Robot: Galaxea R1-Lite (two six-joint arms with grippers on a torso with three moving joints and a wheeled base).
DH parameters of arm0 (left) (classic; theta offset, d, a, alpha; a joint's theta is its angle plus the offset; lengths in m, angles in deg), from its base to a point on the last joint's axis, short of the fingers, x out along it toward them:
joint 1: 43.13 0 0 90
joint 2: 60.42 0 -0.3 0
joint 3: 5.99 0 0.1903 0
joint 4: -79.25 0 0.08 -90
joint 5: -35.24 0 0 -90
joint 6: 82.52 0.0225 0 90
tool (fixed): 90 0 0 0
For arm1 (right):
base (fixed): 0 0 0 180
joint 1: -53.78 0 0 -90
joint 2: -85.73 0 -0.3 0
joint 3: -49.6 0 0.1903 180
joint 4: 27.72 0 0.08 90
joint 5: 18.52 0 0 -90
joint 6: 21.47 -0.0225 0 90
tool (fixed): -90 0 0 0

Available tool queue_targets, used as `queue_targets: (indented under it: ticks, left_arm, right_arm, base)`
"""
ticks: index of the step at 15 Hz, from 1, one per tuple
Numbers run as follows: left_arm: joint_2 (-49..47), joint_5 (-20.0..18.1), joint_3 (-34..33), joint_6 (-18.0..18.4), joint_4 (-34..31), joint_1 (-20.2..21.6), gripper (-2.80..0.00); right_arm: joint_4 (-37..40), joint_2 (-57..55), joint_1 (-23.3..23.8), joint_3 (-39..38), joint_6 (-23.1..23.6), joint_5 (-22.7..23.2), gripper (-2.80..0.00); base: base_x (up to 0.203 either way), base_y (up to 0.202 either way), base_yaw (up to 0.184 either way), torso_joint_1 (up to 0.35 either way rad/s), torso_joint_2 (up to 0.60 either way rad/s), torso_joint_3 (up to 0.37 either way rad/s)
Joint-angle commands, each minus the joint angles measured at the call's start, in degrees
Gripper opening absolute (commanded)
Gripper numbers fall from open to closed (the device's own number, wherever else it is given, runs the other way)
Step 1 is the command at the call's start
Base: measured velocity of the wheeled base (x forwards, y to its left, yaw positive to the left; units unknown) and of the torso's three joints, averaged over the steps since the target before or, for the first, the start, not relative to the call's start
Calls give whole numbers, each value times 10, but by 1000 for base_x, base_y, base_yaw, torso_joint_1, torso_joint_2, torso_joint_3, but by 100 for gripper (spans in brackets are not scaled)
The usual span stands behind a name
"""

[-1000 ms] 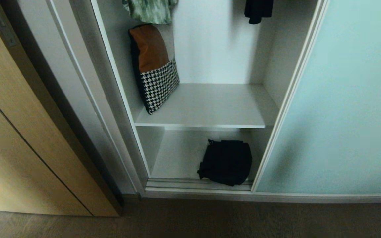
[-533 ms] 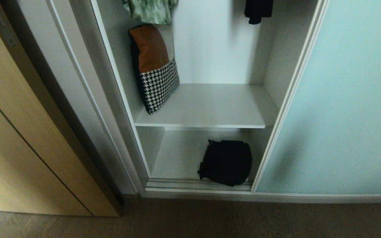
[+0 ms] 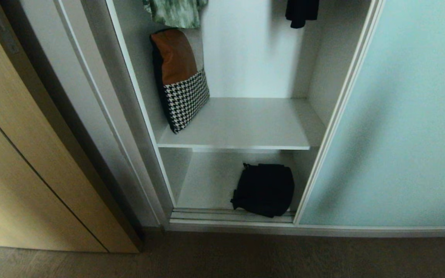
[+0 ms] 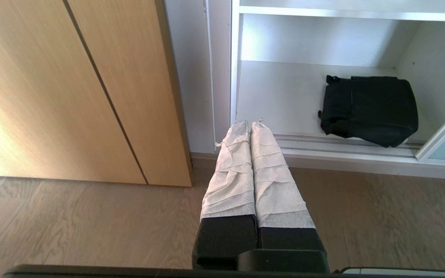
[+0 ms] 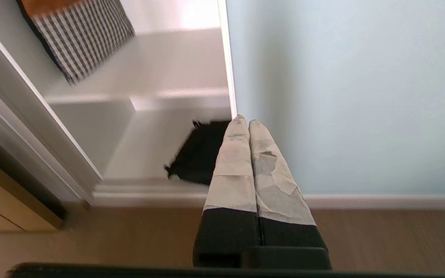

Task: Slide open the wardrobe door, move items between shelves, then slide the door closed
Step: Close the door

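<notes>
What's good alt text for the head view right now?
An open white wardrobe, its aqua sliding wardrobe door pushed to the right, with a black bag on the bottom shelf. A brown-and-houndstooth cushion leans on the left wall of the shelf above. No arm is in view.
</notes>
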Motion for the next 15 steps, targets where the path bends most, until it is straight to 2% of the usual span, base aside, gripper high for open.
queue_targets:
  ticks: [1, 6, 8, 9, 11, 13, 15]
  left_arm:
    - [-1, 0, 0, 0, 0, 0, -280]
    - [-1, 0, 0, 0, 0, 0, -280]
    - [-1, 0, 0, 0, 0, 0, -280]
    - [-1, 0, 0, 0, 0, 0, -280]
    - [-1, 0, 0, 0, 0, 0, -280]
    - [-1, 0, 0, 0, 0, 0, -280]
    - [-1, 0, 0, 0, 0, 0, -280]
  right_arm:
    - [-1, -159, -4, 101, -6, 5, -280]
    - [-35, -381, -7, 277, -37, 57, -280]
    - [-42, -440, -7, 315, -44, 97, -280]
    - [-47, -463, -6, 328, -55, 134, -280]
    - [-63, -497, 2, 345, -124, 192, -280]
    - [-91, -539, 19, 365, -168, 215, -280]
    - [-118, -585, 43, 385, -190, 228, -280]
  base:
    - [0, 0, 0, 0, 0, 0]
    - [0, 0, 0, 0, 0, 0]
    - [0, 0, 0, 0, 0, 0]
    - [0, 0, 0, 0, 0, 0]
    - [0, 0, 0, 0, 0, 0]
    - [0, 0, 0, 0, 0, 0]
    - [0, 0, 0, 0, 0, 0]
